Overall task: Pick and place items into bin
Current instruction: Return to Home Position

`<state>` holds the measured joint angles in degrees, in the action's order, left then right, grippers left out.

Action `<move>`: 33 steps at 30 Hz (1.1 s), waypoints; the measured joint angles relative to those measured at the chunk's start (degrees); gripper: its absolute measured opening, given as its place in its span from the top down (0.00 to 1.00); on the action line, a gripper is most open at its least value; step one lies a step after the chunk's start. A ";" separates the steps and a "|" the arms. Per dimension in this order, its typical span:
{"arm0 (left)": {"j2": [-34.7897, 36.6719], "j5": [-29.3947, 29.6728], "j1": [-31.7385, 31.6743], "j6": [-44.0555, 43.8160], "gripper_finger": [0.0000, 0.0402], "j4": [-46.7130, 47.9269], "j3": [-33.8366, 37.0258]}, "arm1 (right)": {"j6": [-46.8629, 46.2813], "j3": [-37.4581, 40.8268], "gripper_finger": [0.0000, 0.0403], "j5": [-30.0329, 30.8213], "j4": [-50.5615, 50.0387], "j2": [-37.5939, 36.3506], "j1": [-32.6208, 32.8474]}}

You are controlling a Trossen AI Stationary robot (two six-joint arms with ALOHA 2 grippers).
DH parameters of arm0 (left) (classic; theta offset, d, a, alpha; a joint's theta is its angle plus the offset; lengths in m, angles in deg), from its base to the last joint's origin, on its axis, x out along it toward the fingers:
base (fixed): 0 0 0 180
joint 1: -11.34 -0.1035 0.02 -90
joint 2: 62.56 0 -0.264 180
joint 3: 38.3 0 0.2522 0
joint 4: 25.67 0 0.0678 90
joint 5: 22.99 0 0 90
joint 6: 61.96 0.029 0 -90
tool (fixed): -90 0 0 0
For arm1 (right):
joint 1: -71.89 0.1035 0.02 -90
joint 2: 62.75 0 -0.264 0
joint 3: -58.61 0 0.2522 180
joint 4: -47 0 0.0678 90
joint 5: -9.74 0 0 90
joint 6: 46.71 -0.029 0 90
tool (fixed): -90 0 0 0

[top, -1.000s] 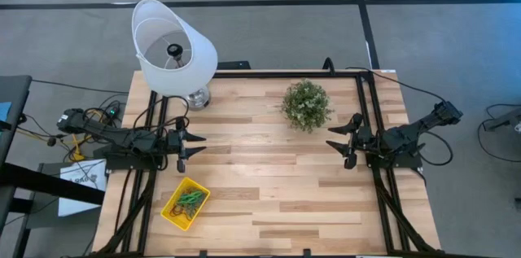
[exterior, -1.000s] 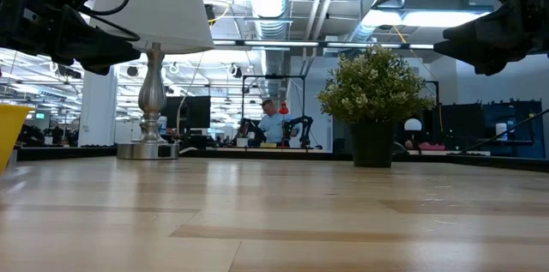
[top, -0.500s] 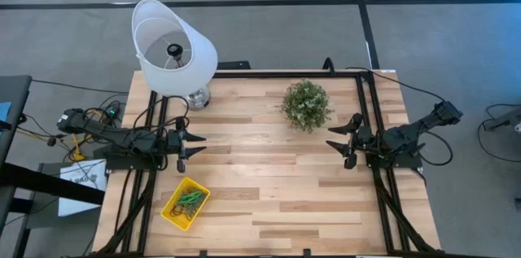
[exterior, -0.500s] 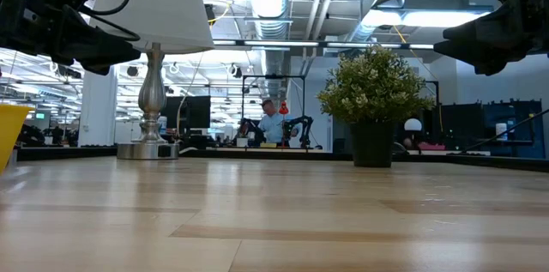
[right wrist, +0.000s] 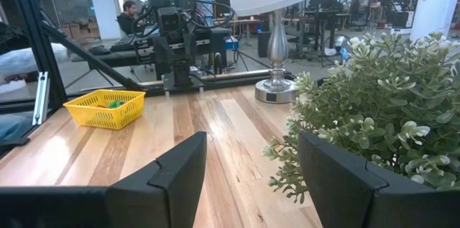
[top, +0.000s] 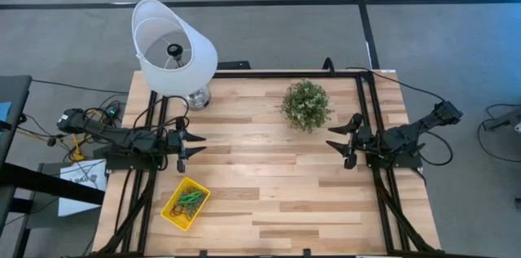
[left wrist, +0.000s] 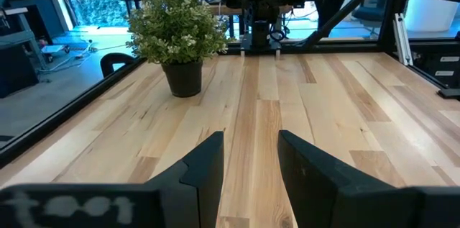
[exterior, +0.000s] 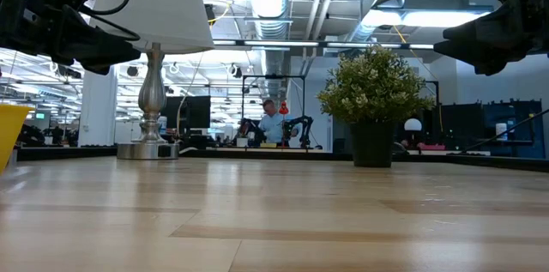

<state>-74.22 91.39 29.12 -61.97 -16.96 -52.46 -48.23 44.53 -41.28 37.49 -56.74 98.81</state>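
Note:
The yellow bin (top: 185, 203) sits near the table's near left corner, with green, red and yellow loops (top: 190, 198) lying inside it; it also shows in the right wrist view (right wrist: 105, 108). My left gripper (top: 193, 146) hovers open above the left side of the table, beyond the bin, touching nothing. My right gripper (top: 340, 144) hovers open above the right side, near the potted plant, also holding nothing. Each faces the table's middle. No loose loops show on the wood.
A small potted plant (top: 306, 105) stands right of centre toward the far edge. A white-shaded lamp (top: 173, 46) stands on its silver base at the far left corner. Bare wood (top: 260, 177) spans the middle between the arms. A person sits in the room beyond (exterior: 272, 121).

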 joint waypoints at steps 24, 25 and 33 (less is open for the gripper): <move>-0.01 0.01 -0.01 -0.32 0.69 0.00 0.01 | 0.00 0.00 0.47 0.00 0.00 0.01 0.01; -0.02 0.00 -0.02 -0.17 0.69 -0.01 0.00 | -0.02 0.00 0.47 -0.02 0.00 0.02 -0.01; 0.00 0.00 0.00 -0.32 0.69 -0.01 0.00 | 0.00 0.00 0.47 0.00 0.00 0.00 0.00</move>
<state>-74.23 91.39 29.12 -62.29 -16.97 -52.46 -48.23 44.53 -41.28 37.49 -56.75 98.80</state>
